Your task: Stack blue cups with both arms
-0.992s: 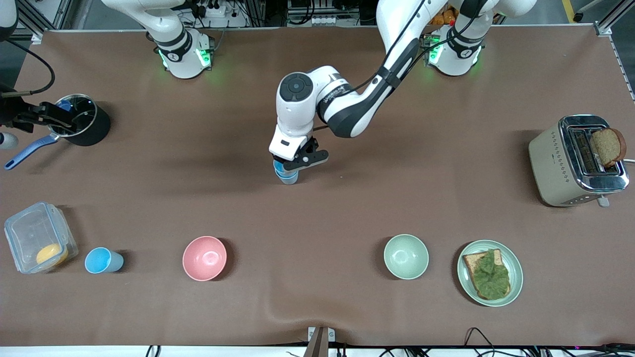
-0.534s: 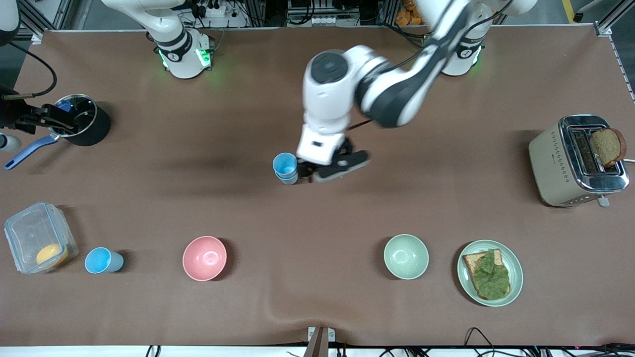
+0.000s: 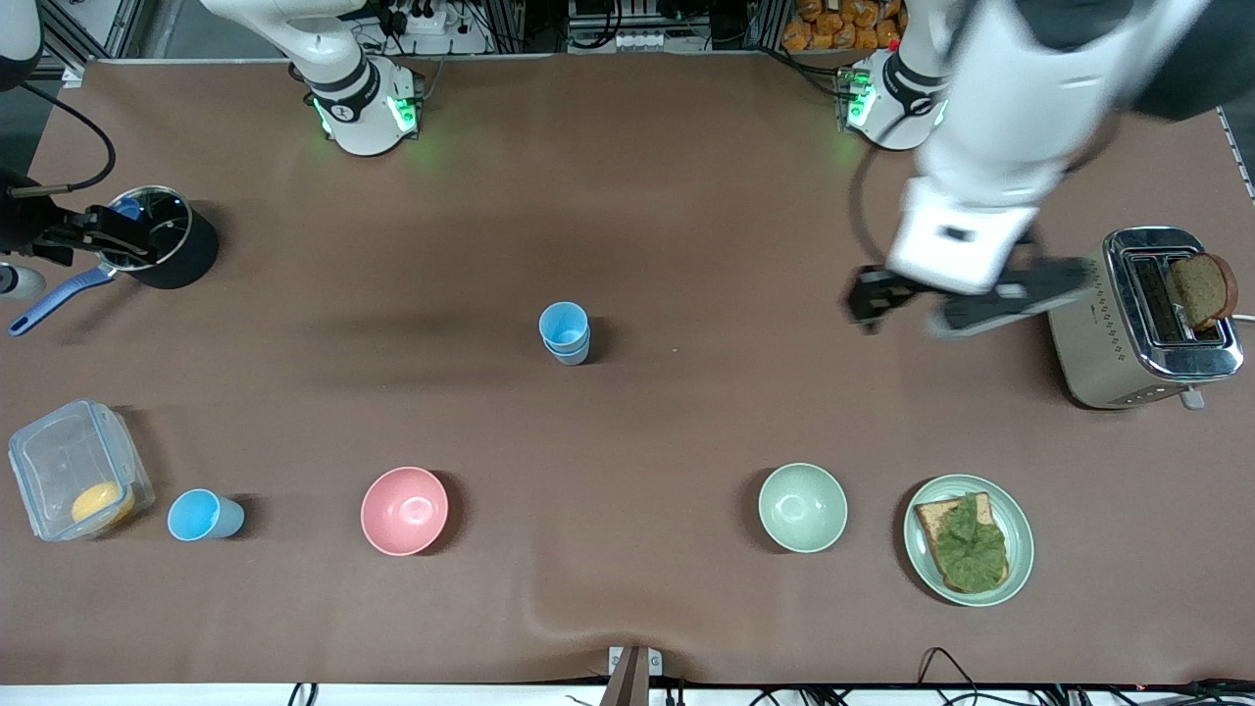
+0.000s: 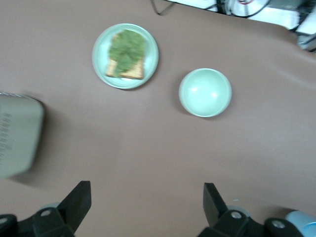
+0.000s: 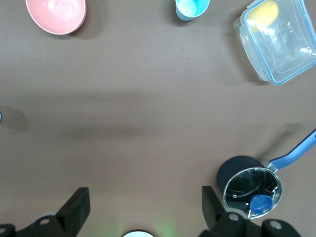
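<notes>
Two light-blue cups [image 3: 565, 333] stand nested, one in the other, at the middle of the table; their edge shows in the left wrist view [image 4: 302, 222]. Another blue cup [image 3: 204, 515] stands alone beside the clear container, also in the right wrist view [image 5: 191, 7]. My left gripper [image 3: 946, 304] is open and empty, up in the air over bare table beside the toaster [image 3: 1137, 319]; its wrist view shows the fingers wide apart [image 4: 145, 190]. My right gripper [image 3: 120, 233] is open and empty, waiting up over the pot [image 3: 162, 240]; it shows in its own view [image 5: 145, 197].
A pink bowl [image 3: 404, 510] and a pale green bowl [image 3: 802, 507] sit along the near side. A plate with lettuce toast [image 3: 968, 539] lies beside the green bowl. A clear container [image 3: 78, 471] holds a yellow item. The dark pot has a blue handle.
My left gripper has let go of the stacked cups, opened, and swung up and away toward the toaster. The cup stack stays standing. The right arm has hardly moved.
</notes>
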### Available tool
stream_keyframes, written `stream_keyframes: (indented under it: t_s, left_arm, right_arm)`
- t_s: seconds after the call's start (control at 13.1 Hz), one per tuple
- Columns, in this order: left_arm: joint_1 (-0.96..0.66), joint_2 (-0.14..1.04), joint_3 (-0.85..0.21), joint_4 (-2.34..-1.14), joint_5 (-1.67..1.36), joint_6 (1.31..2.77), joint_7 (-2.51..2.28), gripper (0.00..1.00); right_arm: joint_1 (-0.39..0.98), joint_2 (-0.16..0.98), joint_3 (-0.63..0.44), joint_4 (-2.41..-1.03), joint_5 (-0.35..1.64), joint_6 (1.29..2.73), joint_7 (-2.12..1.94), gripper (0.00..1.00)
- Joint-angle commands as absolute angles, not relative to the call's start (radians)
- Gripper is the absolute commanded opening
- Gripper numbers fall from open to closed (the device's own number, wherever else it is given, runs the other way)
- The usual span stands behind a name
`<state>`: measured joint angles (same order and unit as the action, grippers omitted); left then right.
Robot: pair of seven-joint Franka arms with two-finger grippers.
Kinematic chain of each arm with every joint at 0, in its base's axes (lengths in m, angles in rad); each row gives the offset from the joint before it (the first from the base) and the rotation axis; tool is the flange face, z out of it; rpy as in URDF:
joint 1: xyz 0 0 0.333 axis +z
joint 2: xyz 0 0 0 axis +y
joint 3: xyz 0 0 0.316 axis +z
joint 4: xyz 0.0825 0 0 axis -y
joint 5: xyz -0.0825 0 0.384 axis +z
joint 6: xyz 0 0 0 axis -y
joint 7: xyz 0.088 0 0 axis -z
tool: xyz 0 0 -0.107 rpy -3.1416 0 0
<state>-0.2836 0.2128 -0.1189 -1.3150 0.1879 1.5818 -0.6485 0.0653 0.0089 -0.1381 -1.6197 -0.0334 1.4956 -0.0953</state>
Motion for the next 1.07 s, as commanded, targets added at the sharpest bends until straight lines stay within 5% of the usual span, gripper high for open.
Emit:
stream_keyframes:
  t_s: [0.0, 0.53, 0.99]
  left_arm:
    - [-0.195, 0.149, -0.138, -1.354, 0.190, 1.523, -0.513, 1.00]
    - [-0.061, 0.009, -0.084, -1.534, 0.034, 1.549, -0.250, 1.00]
    - [-0.061, 0.011, -0.077, -1.526, 0.028, 1.568, -0.181, 1.00]
  right_arm:
    - [0.064, 0.014, -0.137, -1.603, -0.021, 1.485, -0.100, 1.00]
    - [0.061, 0.014, -0.137, -1.605, -0.020, 1.483, -0.100, 1.00]
    - [0.058, 0.014, -0.137, -1.606, -0.021, 1.483, -0.100, 1.00]
